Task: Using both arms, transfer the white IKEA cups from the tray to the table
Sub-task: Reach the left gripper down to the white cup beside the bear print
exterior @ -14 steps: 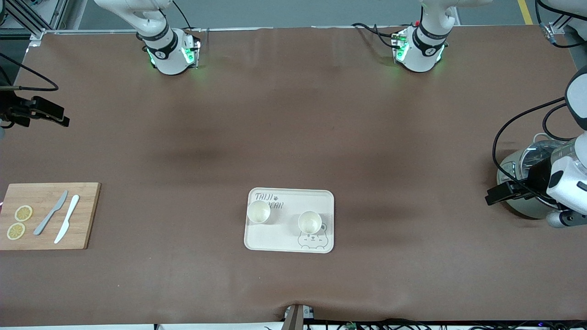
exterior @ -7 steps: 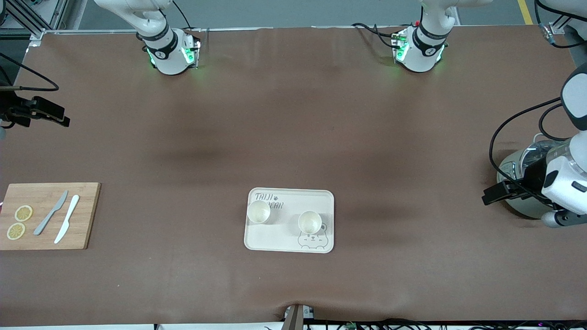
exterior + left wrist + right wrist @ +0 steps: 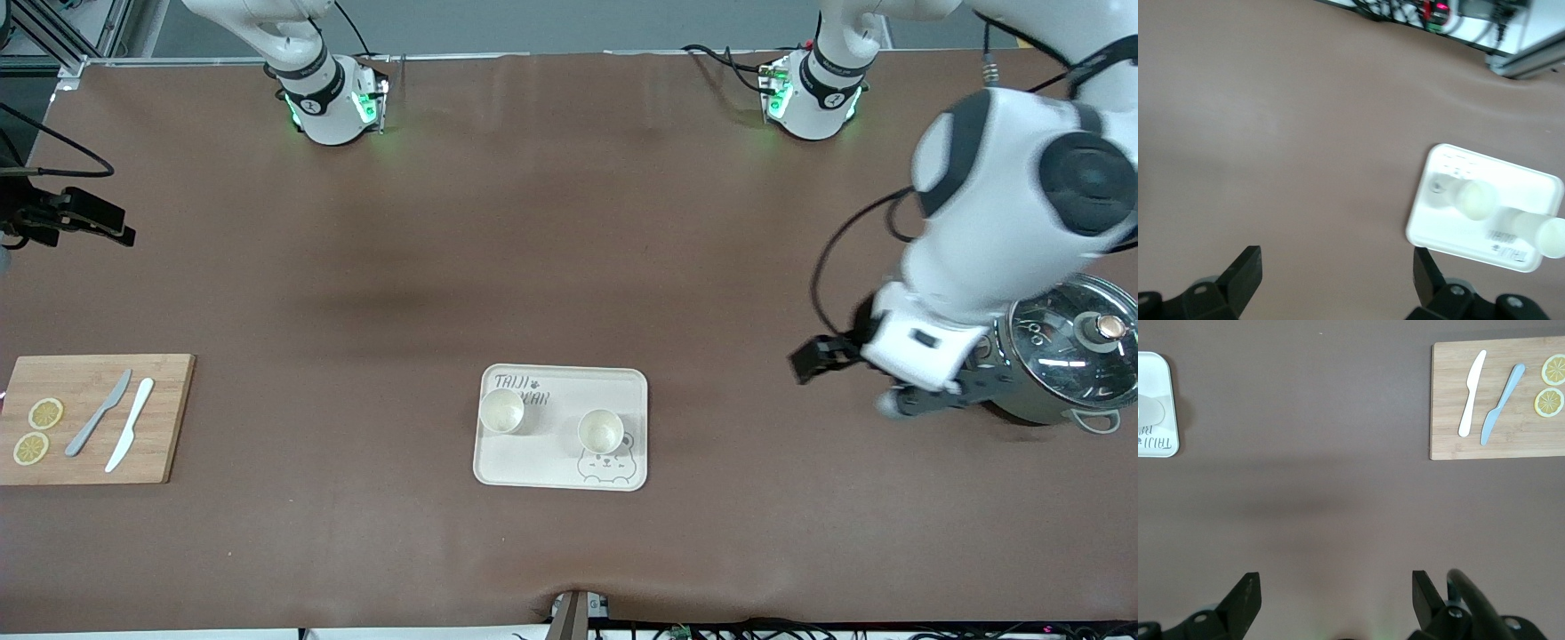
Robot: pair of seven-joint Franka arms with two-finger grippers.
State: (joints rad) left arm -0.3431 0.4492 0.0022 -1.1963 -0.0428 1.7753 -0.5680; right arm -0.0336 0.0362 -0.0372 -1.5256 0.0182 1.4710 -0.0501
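Two white IKEA cups (image 3: 501, 412) (image 3: 600, 431) stand upright on the cream bear-printed tray (image 3: 562, 468), apart from each other. In the left wrist view the tray (image 3: 1435, 230) and both cups (image 3: 1475, 199) (image 3: 1551, 237) show ahead of the fingers. My left gripper (image 3: 1337, 277) is open and empty over bare table between the pot and the tray; its hand (image 3: 920, 354) shows in the front view. My right gripper (image 3: 1335, 597) is open and empty, high over bare table at the right arm's end. The right wrist view shows the tray's edge (image 3: 1165, 420) and the cutting board.
A steel pot with a glass lid (image 3: 1067, 360) stands at the left arm's end, right beside the left hand. A wooden cutting board (image 3: 98, 418) at the right arm's end holds two knives (image 3: 100, 412) (image 3: 130, 423) and two lemon slices (image 3: 44, 412).
The left arm has swung from the table's end toward the tray, uncovering the pot. The right arm has not moved. The cups and tray are as before.
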